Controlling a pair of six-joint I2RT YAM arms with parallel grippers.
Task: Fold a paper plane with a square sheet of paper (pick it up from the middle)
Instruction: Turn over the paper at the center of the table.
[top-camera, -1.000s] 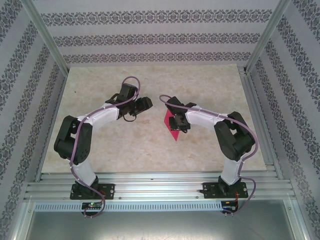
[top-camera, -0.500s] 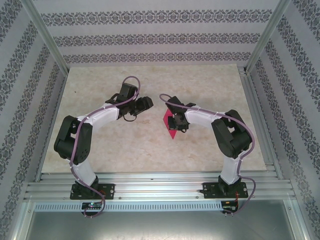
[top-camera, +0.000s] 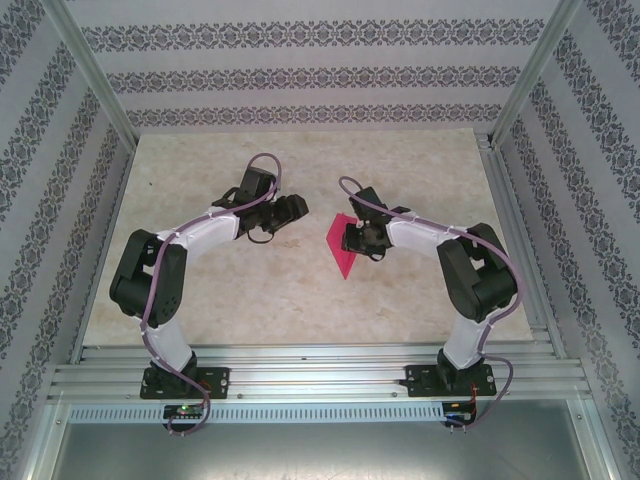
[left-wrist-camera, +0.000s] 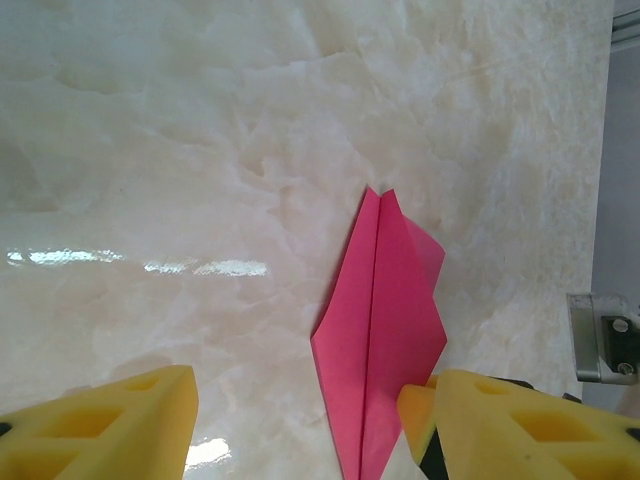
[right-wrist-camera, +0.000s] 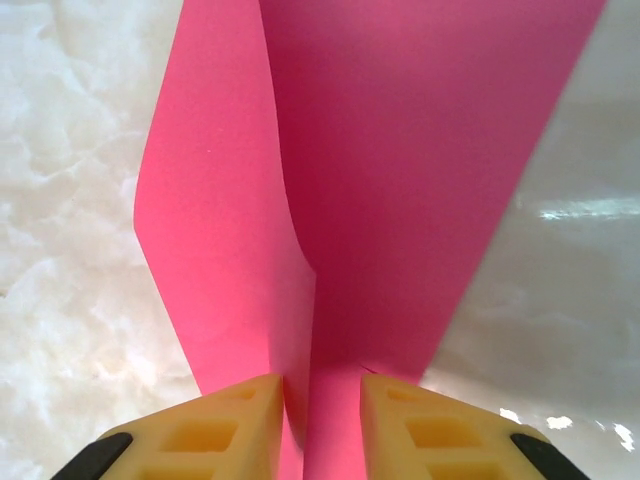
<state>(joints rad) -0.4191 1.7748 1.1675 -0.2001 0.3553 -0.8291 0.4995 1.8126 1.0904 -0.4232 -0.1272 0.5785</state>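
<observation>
Here, right gripper (right-wrist-camera: 320, 392) closing on paper plane (right-wrist-camera: 400, 160) — its tail cut off.

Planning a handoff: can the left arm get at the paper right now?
Probably yes. Left arm: jaws open, the paper just ahead of them, with the right gripper over part of it. The right arm seems to be closing its jaws on a fold; the rest stands free.

- Right wrist view: square sheet of paper (right-wrist-camera: 400, 180) runs off top and bottom edges, outline incomplete.
- Right gripper (right-wrist-camera: 322, 388) fingers cut off at the bottom edge; real pinch on the fold unclear.
- Left wrist view: sheet's lower tip cut off, one corner behind a left gripper (left-wrist-camera: 297, 395) finger (left-wrist-camera: 500, 420).
- Top view: sheet partly under right gripper, creases too small.
</observation>
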